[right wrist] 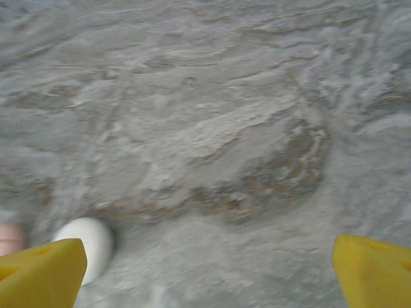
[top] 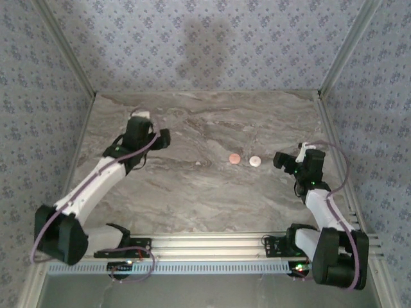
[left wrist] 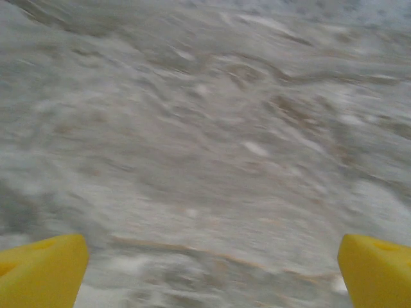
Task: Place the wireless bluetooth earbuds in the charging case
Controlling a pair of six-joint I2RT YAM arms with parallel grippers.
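place: robot test booth | marbled table (top: pixel 192 192) | wallpapered walls (top: pixel 205 45) | aluminium rail (top: pixel 205 241)

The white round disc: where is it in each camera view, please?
Top external: white round disc right of centre on the marble table.
Left wrist: blurred marble table.
Right wrist: white round disc in the lower left corner.
Shared landmark: pinkish disc just left of it.

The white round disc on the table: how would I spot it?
Look at the grey marble table, just right of its middle. Two small discs lie side by side there. The white disc is nearer the right arm; its neighbour is a pinkish disc.
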